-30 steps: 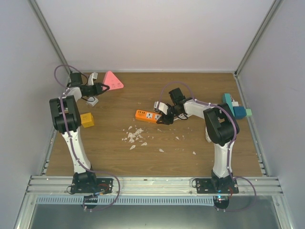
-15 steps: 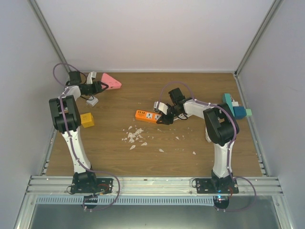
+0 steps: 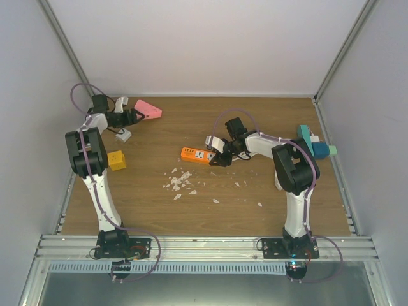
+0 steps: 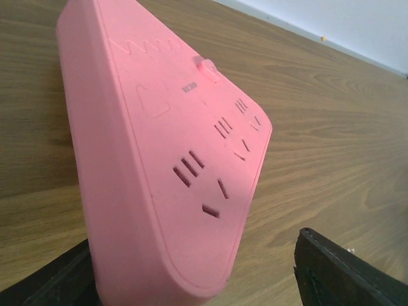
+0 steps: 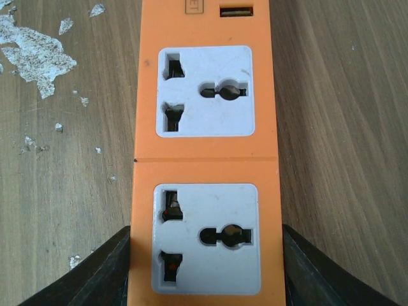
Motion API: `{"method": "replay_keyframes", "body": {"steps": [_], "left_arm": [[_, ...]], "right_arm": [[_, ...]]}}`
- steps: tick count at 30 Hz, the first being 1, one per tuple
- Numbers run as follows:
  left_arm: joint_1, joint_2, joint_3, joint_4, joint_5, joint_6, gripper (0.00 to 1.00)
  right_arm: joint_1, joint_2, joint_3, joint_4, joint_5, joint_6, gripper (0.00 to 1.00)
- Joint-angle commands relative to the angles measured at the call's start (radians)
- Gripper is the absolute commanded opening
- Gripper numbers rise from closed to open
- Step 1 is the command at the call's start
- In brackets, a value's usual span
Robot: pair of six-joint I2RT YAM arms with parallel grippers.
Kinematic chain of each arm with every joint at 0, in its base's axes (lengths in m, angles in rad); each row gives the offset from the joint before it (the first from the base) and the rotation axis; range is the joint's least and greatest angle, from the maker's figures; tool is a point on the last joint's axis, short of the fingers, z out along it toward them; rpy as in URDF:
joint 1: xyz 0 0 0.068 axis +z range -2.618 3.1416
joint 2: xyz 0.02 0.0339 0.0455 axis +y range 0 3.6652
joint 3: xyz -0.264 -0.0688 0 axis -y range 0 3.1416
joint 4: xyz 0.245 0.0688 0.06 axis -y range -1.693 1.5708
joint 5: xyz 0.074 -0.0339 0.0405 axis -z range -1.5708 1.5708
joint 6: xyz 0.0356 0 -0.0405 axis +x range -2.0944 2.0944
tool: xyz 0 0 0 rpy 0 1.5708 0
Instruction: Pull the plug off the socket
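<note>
A pink triangular socket (image 4: 159, 146) stands tilted between my left gripper's (image 4: 197, 280) fingers. It leans toward the left finger, with a clear gap to the right finger (image 4: 347, 274); the jaws are open. From above, the pink socket (image 3: 148, 109) lies at the back left, just ahead of the left gripper (image 3: 135, 116). My right gripper (image 5: 205, 271) is shut on an orange power strip (image 5: 204, 153), one finger on each long side. All of the strip's holes in view are empty. I see no plug in either socket. I cannot tell whether a small white piece (image 3: 123, 135) by the left arm is the plug.
A yellow cube (image 3: 116, 160) sits by the left arm. Teal blocks (image 3: 315, 143) lie at the right wall. White crumbs (image 3: 180, 180) are scattered in front of the orange power strip (image 3: 196, 154). Walls close in the table on three sides.
My left jaws have opened off the pink socket, which has tipped and now looks narrower from above. The right arm and the orange strip have not moved.
</note>
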Motion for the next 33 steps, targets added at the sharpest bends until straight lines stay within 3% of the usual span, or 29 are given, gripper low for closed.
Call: {"method": "replay_keyframes", "body": {"steps": [1,9,18,25,29,33], "left_arm": [[0.007,-0.084,-0.002,0.007,-0.046,0.057,0.78],[0.007,-0.169,-0.080,0.010,-0.087,0.123,0.85],[0.012,-0.212,-0.116,-0.011,-0.123,0.181,0.99],[-0.056,-0.334,-0.211,-0.025,-0.099,0.382,0.99],[-0.106,-0.397,-0.304,-0.019,-0.088,0.484,0.99],[-0.168,-0.426,-0.361,-0.047,-0.084,0.575,0.99]], "right_arm": [[-0.001,0.058,-0.013,-0.055,0.095,-0.014,0.11],[0.000,0.066,0.007,-0.070,0.109,-0.031,0.11],[0.003,0.079,0.047,-0.090,0.110,-0.043,0.14],[0.005,0.108,0.108,-0.131,0.099,-0.080,0.17],[0.008,0.124,0.140,-0.150,0.088,-0.093,0.23],[0.007,0.118,0.175,-0.180,0.077,-0.101,0.44]]}}
